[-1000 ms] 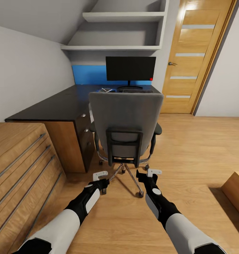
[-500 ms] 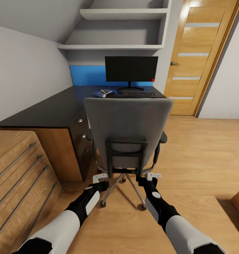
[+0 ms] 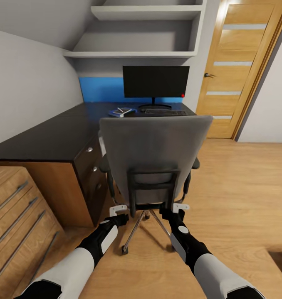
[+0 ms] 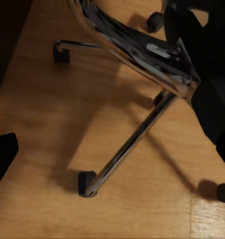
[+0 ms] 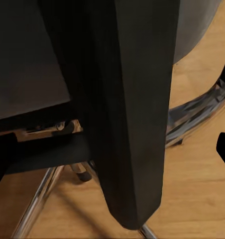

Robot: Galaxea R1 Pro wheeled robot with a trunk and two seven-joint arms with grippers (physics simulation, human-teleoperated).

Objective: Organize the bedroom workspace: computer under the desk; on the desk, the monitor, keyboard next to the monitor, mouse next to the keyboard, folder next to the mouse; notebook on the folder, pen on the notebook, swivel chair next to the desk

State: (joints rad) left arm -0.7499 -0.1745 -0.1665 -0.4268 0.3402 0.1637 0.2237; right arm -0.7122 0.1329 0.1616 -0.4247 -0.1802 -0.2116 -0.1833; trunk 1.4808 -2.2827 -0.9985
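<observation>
From the left, the bench (image 3: 53,137) runs glossy and black along the wall above its drawer unit (image 3: 93,166) with round knobs. Towards its far end lies the blue folder (image 3: 118,112), with a pale notebook (image 3: 123,110) apparently on top; whether a pen rests there is too small to tell. Next comes the monitor (image 3: 156,82) on its stand, with the keyboard (image 3: 165,112) in front of it. I cannot make out a mouse or a computer.

The swivel chair (image 3: 153,160) stands with its back to the robot, just beside the drawer unit. Judging by this, most of the arranging is done and what remains is settling the chair against the bench.

The left tool (image 3: 118,210) sits low by the chair's chrome base (image 4: 137,55), its jaws spread with nothing between them. The right tool (image 3: 179,206) is near the black back bracket (image 5: 137,114), also spread and empty.

Compared with a second ago, the chair and bench fill more of the head view and the door has slid right: the robot has rolled forward, arms held as before.
</observation>
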